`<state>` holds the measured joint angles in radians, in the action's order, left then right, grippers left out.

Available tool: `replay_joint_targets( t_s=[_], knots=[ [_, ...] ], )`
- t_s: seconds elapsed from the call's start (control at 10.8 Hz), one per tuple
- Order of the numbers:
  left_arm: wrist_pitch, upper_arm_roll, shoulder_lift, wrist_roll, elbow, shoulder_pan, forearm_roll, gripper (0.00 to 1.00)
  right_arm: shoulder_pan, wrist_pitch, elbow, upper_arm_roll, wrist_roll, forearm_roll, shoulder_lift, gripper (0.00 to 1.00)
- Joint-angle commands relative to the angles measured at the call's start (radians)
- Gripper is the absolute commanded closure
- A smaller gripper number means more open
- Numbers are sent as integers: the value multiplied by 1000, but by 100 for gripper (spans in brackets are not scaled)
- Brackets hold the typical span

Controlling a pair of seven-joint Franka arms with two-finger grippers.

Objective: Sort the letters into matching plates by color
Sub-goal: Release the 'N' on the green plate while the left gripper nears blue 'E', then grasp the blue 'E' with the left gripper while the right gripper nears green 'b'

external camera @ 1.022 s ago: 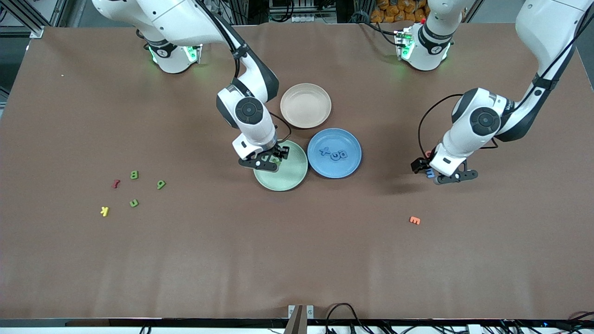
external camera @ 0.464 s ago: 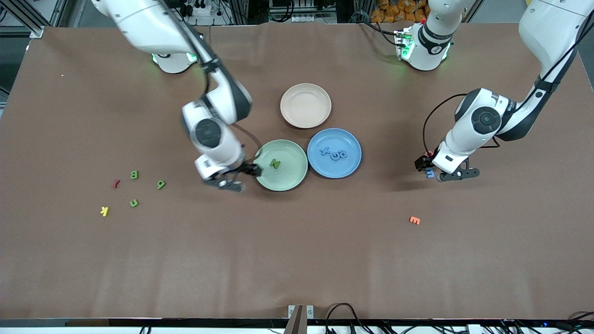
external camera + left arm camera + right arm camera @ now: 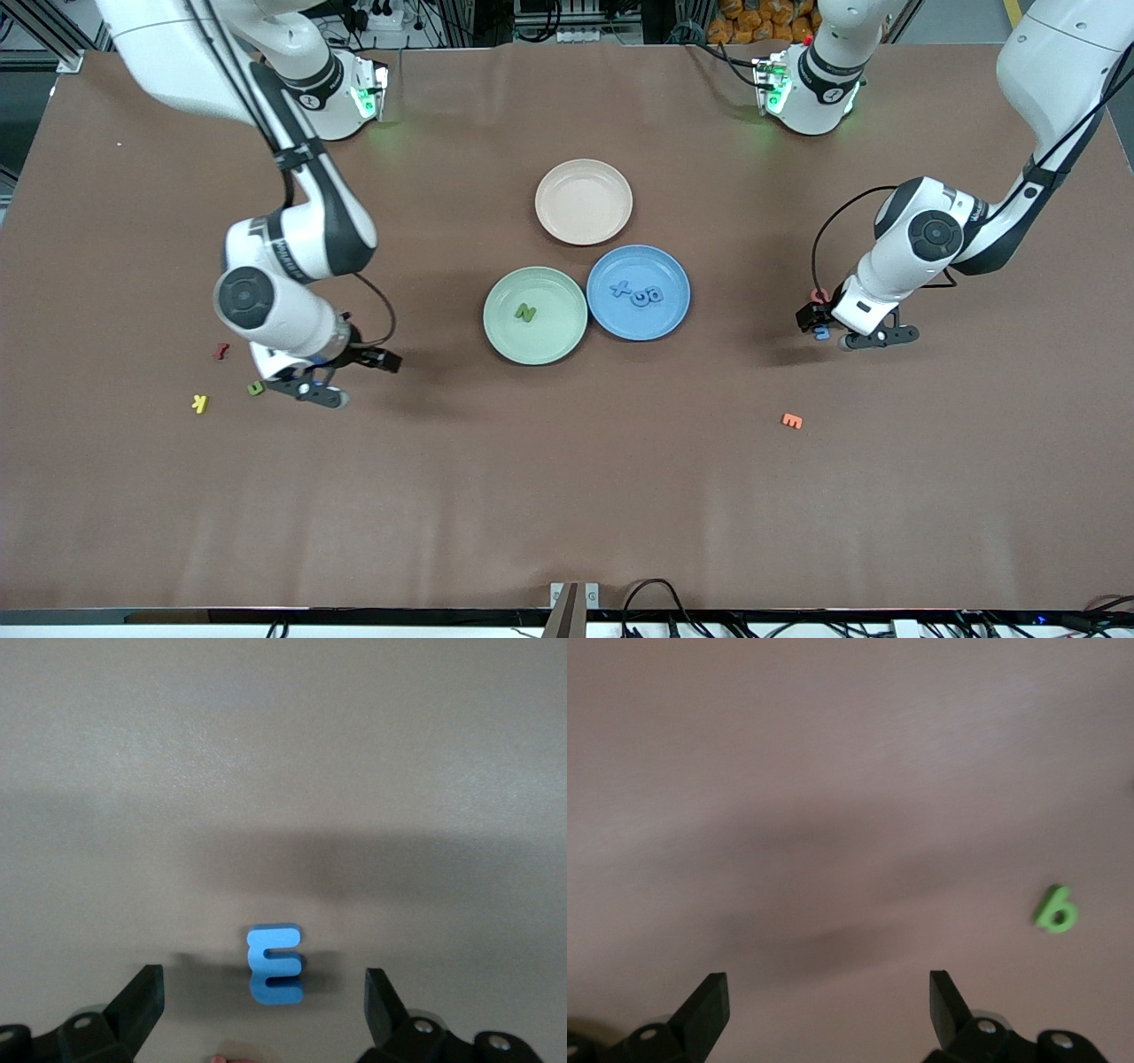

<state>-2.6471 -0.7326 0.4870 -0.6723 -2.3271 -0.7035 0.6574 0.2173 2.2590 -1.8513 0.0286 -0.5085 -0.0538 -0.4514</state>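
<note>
Green letter N [image 3: 525, 312] in the mint plate [image 3: 549, 341], three blue letters [image 3: 638, 292] in the blue plate [image 3: 660, 323].

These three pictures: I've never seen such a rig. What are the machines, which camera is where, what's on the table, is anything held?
Two white robot arms work at a brown table. The wide picture looks down from across it; the other two come from wrist cameras. The open right gripper hangs empty over small green letters. The open left gripper hangs empty over a blue letter E. The pale green plate holds one green letter N, the blue plate holds blue letters, and the beige plate holds nothing. Red, yellow and orange letters lie scattered.
</note>
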Motion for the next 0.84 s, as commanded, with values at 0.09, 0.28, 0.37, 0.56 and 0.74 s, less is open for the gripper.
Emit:
replay_joint_targets(
  t_s=[0.09, 0.28, 0.37, 0.56, 0.74],
  knots=[
    [-14, 7, 28, -26, 15, 4, 39, 0, -189, 85, -104, 17, 189, 5, 36, 0],
    [-14, 7, 31, -33, 15, 15, 41, 0, -235, 99, -123, 16, 254, 5, 37, 0],
    [-14, 12, 36, -49, 15, 21, 57, 0, -258, 106, -138, 16, 278, 9, 37, 0],
    [-13, 41, 54, -96, 20, 42, 134, 0, -279, 169, -176, 16, 283, 31, 33, 0],
    [-10, 73, 77, -110, 35, 59, 185, 7, -291, 212, -203, 16, 285, 32, 25, 0]
  ],
)
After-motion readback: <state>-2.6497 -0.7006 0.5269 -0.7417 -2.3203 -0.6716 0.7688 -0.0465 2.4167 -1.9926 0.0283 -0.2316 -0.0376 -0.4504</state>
